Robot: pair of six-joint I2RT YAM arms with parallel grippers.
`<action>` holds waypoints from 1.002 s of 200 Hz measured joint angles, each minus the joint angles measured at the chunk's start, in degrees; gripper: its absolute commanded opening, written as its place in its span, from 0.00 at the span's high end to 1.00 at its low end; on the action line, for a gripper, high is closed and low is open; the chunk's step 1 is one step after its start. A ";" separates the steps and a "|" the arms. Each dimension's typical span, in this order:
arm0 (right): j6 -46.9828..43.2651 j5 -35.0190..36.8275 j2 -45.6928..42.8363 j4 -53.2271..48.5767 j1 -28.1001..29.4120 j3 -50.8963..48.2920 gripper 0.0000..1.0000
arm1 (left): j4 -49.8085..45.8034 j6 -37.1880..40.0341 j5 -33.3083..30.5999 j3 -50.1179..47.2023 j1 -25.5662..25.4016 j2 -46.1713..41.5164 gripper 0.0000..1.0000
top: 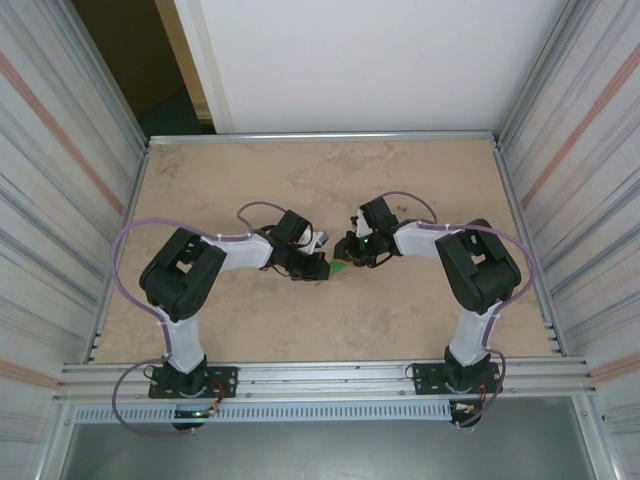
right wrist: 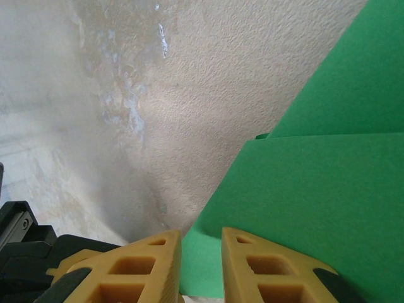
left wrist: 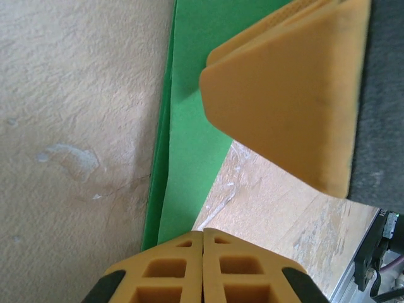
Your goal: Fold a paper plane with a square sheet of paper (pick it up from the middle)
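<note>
The square sheet of paper [top: 338, 267] is a small folded bright green wedge lying mid-table between both arms. In the left wrist view the paper [left wrist: 189, 126] runs as a layered strip from the top edge down under my left gripper [left wrist: 202, 235], whose jaws are pressed together; the paper's end passes beneath one finger, not into the seam. My right gripper's fingers [left wrist: 284, 107] hover over the strip's far end. In the right wrist view my right gripper [right wrist: 201, 235] has a narrow gap between its jaws, with flat green paper [right wrist: 315, 189] showing below it. From above, the left gripper [top: 318, 268] and right gripper [top: 350, 255] nearly meet.
The beige table [top: 300, 170] is fenced by metal rails and corrugated side walls [top: 60, 200], with a white panel at the back. Both arm bases sit on the near rail [top: 320, 375]. Bare tabletop lies behind and to each side of the arms.
</note>
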 measured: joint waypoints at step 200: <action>-1.09 1.07 2.36 -4.50 0.11 3.52 0.79 | 0.04 -0.02 0.00 -0.04 0.22 0.00 0.92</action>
